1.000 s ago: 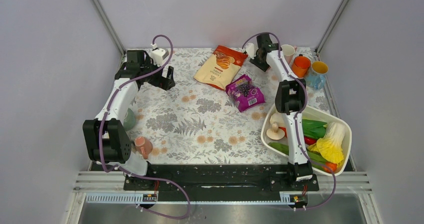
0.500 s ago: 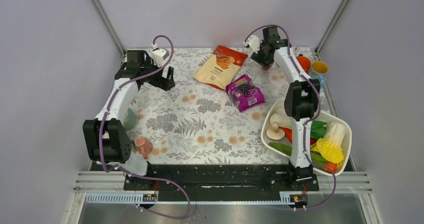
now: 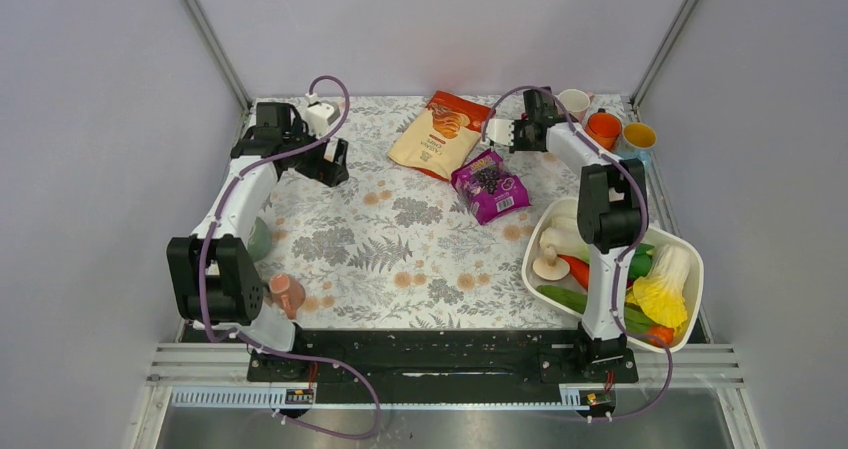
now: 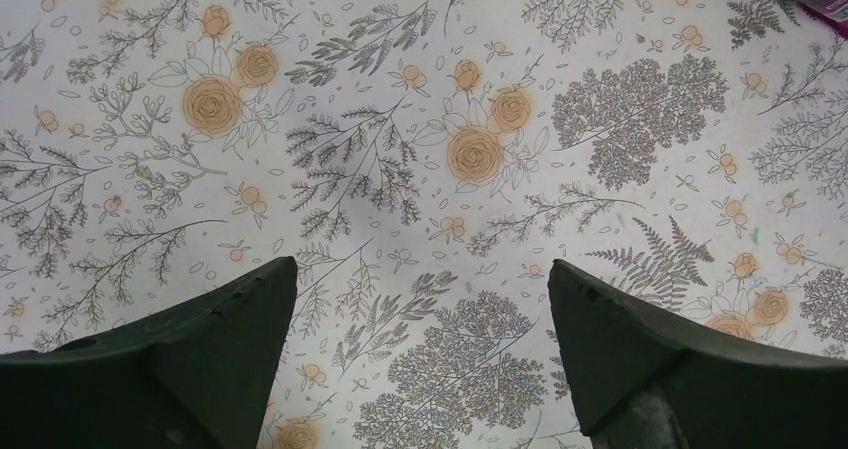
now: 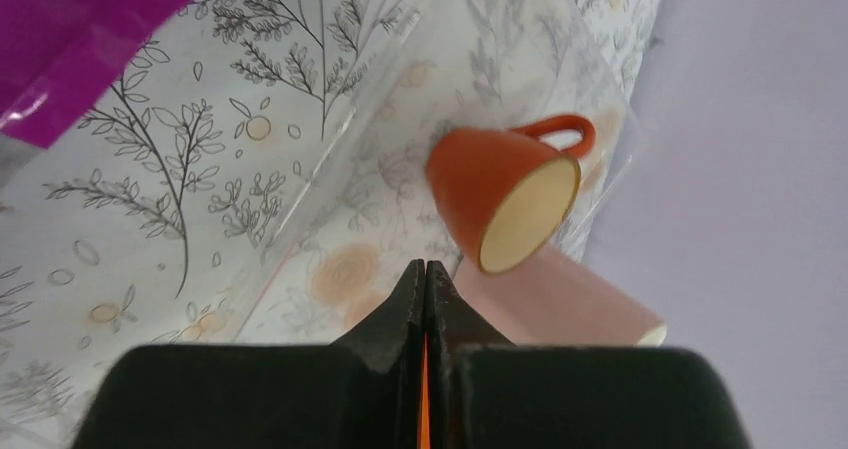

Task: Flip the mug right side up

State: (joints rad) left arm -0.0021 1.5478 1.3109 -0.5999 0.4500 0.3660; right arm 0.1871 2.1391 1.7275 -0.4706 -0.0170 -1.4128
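An orange mug (image 3: pixel 603 127) with a cream inside is at the back right of the table, hidden behind my right gripper in the top view. In the right wrist view the orange mug (image 5: pixel 500 194) lies just beyond my fingertips, with its handle on the far side. My right gripper (image 3: pixel 533 129) (image 5: pixel 425 266) is shut with nothing in it, just in front of the mug and not touching it. My left gripper (image 3: pixel 335 159) (image 4: pixel 420 279) hangs open over bare floral cloth at the back left, far from the mug.
A pale pink mug (image 3: pixel 575 99) (image 5: pixel 560 304) and a yellow-and-blue mug (image 3: pixel 638 137) stand beside another orange one. An orange snack bag (image 3: pixel 442 129) and a purple bag (image 3: pixel 490 184) lie mid-table. A white basket (image 3: pixel 697 269) of vegetables sits front right. A small pink mug (image 3: pixel 287 294) lies by the left arm's base.
My right gripper drew back a little from the mugs towards the left and closed its jaws, which stood apart half a second ago. The left arm stayed still.
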